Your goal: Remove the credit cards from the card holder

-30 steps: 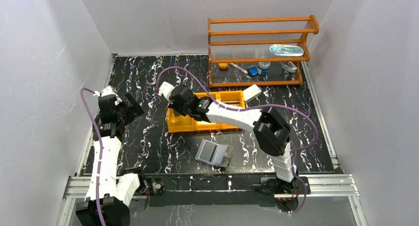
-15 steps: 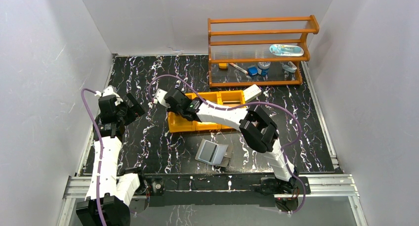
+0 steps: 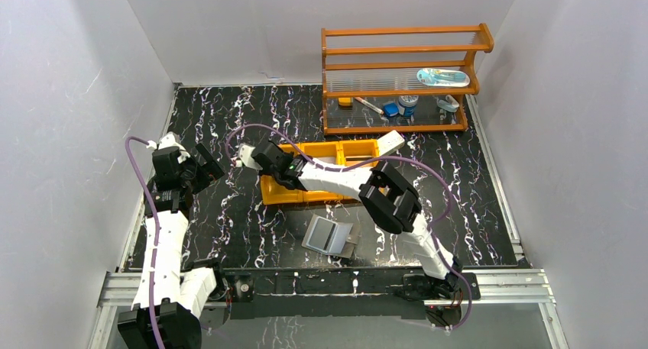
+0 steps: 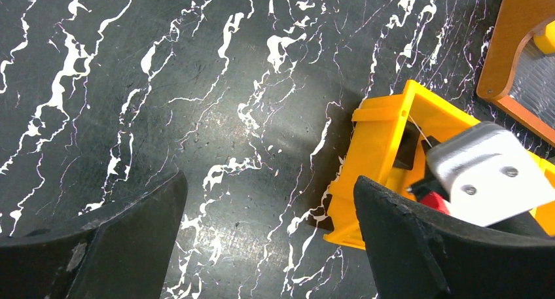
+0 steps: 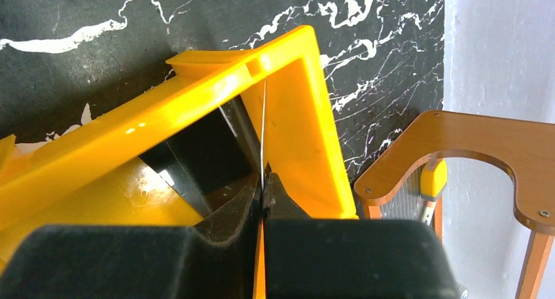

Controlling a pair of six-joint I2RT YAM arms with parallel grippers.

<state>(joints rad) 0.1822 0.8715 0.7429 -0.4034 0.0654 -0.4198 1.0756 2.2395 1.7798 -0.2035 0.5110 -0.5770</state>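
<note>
A thin card stands on edge, seen only as a pale line, so its colour cannot be told. The right gripper pinches its lower end with both fingers pressed tight against it. The card hangs over the left end compartment of the orange tray, just inside the tray's corner. A dark flat sheet leans in that same compartment, and whether it is another card is not plain. The card holder lies opened flat on the near side of the tray, its pale inner face up, well apart from both grippers. A darker flap or card shows at its right edge, too small to tell which. The left gripper hovers to the left of the tray with its fingers spread wide and nothing between them. Everything rests on a black table veined with white. A white box touches the tray's far right corner. Beyond the tray on the right stands a wooden rack holding small items. Plain white walls close in the left, back and right sides.
</note>
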